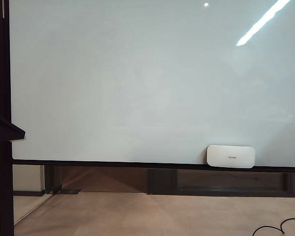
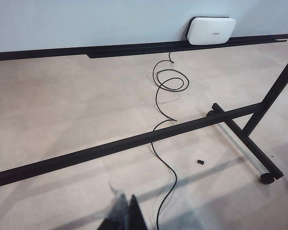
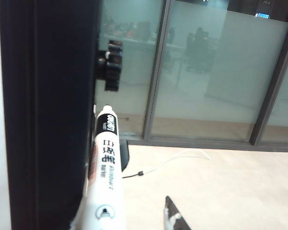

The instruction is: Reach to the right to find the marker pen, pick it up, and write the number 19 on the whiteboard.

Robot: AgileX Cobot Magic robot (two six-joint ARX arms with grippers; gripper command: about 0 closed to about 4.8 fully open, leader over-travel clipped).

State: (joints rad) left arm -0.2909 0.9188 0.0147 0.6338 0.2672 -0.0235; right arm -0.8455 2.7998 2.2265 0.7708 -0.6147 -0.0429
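Whiteboard [image 1: 137,78] blank; right gripper [image 3: 134,215] beside marker pen [image 3: 105,167], jaws wide.

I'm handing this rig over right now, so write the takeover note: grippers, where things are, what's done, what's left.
Left gripper: only its tips show, low over the floor, holding nothing visible; open or shut is unclear.
Right gripper: open, off to the right beside a black post, with the marker pen lying along one finger, not clamped.
Whiteboard: blank, eraser on its ledge.
Done: pen reached.
Left: grip the pen, bring it to the board, write 19.
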